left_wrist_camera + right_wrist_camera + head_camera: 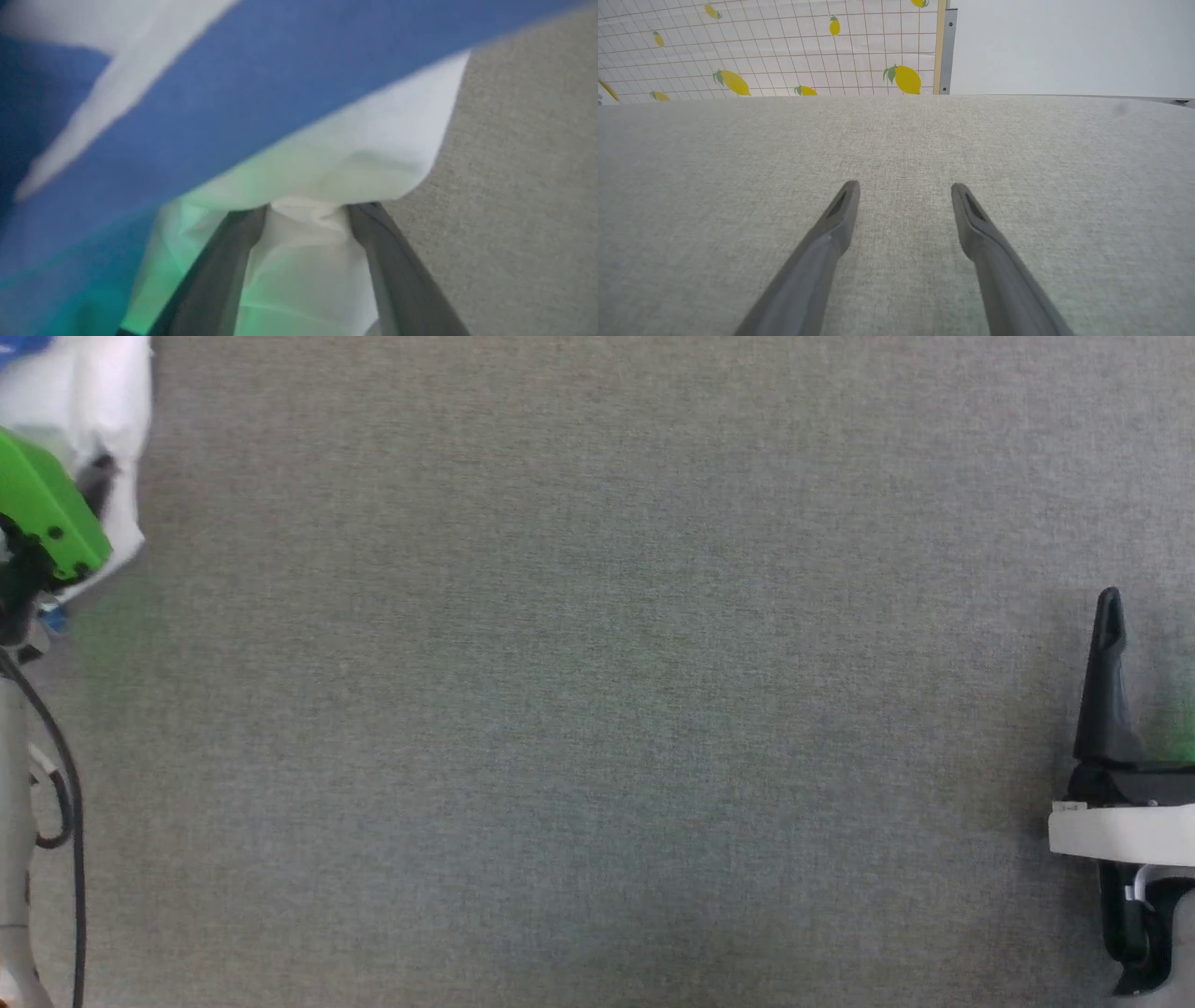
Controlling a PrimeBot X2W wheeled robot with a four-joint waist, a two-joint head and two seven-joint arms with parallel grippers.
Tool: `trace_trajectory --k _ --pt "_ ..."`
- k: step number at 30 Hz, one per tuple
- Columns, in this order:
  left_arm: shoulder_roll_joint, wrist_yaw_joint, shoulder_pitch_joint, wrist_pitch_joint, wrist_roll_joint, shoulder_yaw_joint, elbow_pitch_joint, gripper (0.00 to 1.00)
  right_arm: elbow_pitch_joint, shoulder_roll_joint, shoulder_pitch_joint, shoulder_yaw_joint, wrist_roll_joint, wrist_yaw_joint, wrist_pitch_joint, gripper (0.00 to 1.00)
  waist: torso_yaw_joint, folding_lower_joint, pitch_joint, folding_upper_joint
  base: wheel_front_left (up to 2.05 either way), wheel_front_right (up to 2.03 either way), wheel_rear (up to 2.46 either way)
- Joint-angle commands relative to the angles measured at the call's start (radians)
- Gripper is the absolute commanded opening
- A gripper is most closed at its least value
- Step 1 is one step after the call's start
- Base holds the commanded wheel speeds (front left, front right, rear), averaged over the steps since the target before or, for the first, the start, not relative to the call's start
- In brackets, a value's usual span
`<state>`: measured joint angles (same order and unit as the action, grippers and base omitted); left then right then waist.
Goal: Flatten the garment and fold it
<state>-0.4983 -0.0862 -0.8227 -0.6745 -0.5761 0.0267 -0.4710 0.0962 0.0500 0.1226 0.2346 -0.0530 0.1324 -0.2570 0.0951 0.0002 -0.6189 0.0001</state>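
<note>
Bench [597, 709]: grey woven cover, taken here as the landmark.
Garment [355, 154]: bunched at the bench's far left edge and not yet spread. White body cloth lies low, with a blue sleeve [261, 93] slanting across above it. Blur hides how much of it rests on the bench.
Right claw [906, 189]: fingers wide apart and holding nothing, low over the bench's right side, well apart from the garment.
Left claw [308, 210]: at the bench's far left edge, fingers apart astride a gathered wad of white cloth. I cannot tell whether they press it.
Step in hand: probably securing a hold on the body cloth, to bring it toward the bench's middle.
Doing it well: take few layers near a hem rather than a thick wad. Close fully before pulling. Draw low along the bench so the cloth trails flat, and watch that the sleeve does not tuck underneath.
</note>
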Motion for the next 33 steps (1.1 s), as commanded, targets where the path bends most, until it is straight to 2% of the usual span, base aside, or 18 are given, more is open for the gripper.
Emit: trace_trajectory --k 1,9,19,25,29,33 --pt "0.008 0.008 -0.003 0.003 0.004 0.009 -0.024 0.0 -0.007 0.0 0.009 0.008 0.006 -0.002 -0.005 1.0 -0.021 -0.0002 -0.024 -0.0001 0.0 0.0 0.0" --pt "0.018 0.052 -0.026 0.075 -0.029 -0.009 -0.062 0.0 -0.025 0.0 0.015 0.008 -0.007 -0.002 -0.005 1.0 -0.013 -0.0002 0.016 -0.0001 0.0 0.0 0.0" --pt "-0.002 0.116 -0.049 0.132 -0.058 -0.023 -0.029 0.0 -0.073 0.0 0.0 -0.015 -0.038 -0.002 -0.005 1.0 0.002 -0.0002 0.164 -0.0001 0.0 0.0 0.0" --pt "-0.015 0.159 -0.081 0.141 -0.059 0.002 0.037 0.0 -0.113 0.0 -0.029 -0.028 -0.074 -0.002 -0.005 1.0 0.009 -0.0002 0.286 -0.0001 0.0 0.0 0.0" --pt "-0.004 0.188 -0.11 0.125 -0.078 0.04 0.106 0.0 -0.138 0.0 -0.058 -0.03 -0.101 -0.002 -0.005 1.0 0.013 -0.0002 0.368 -0.0001 0.0 0.0 0.0" --pt "0.021 0.197 -0.127 0.078 -0.088 0.094 0.21 0.0 -0.158 0.0 -0.094 -0.025 -0.127 -0.002 -0.005 1.0 0.01 -0.0002 0.451 -0.0001 0.0 0.0 0.0"
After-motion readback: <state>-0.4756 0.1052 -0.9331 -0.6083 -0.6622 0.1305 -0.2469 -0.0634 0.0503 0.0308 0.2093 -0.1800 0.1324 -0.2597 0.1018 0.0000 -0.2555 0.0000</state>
